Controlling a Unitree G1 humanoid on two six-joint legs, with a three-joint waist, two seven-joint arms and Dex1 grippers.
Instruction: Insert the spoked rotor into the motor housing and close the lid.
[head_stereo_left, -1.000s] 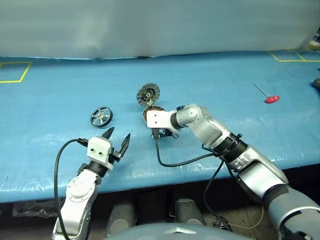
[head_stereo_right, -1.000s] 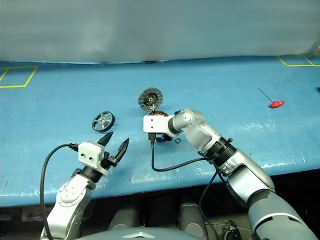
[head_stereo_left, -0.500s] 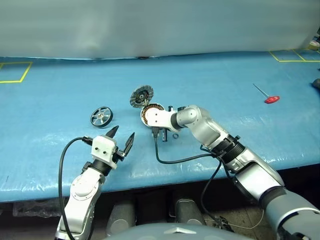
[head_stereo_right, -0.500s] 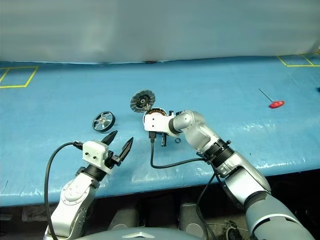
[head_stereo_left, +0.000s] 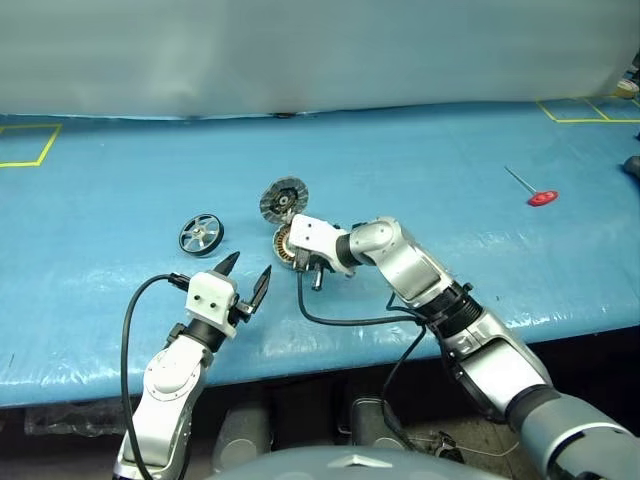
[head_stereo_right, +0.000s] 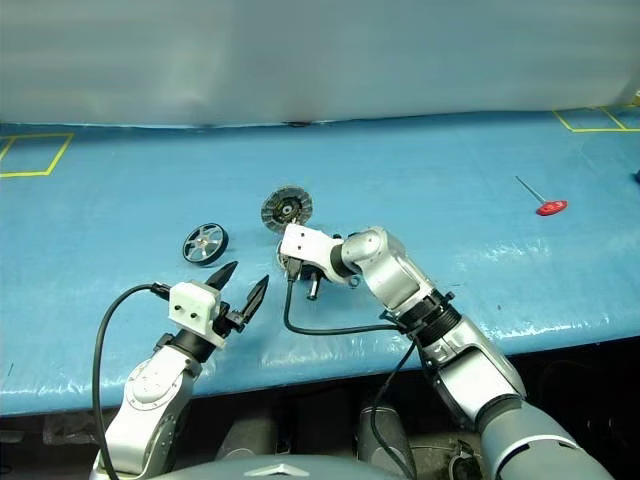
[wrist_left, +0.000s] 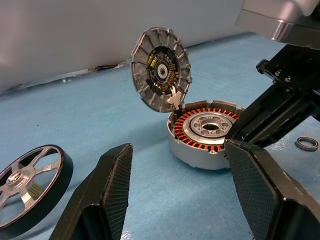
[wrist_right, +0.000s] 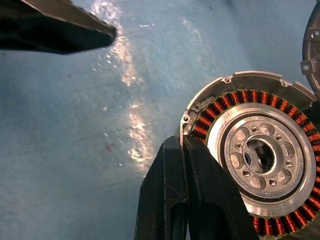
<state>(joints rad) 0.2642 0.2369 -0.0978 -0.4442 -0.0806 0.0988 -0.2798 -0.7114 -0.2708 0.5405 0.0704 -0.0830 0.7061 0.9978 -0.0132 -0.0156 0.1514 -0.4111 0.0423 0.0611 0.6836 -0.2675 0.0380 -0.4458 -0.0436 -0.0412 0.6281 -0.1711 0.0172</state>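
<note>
From the head camera, the spoked rotor (head_stereo_left: 201, 234) lies flat on the blue table (head_stereo_left: 450, 170), well left of the motor housing (head_stereo_left: 284, 247), whose lid (head_stereo_left: 284, 199) stands open. The left gripper (head_stereo_left: 244, 279) hovers near the table's front edge, fingers spread and empty.

The left wrist view shows copper windings (wrist_left: 202, 142) inside the housing, lid tilted up behind.

In the right wrist view, the right gripper (wrist_right: 183, 144) is pinched closed, its tips against the housing's rim.
</note>
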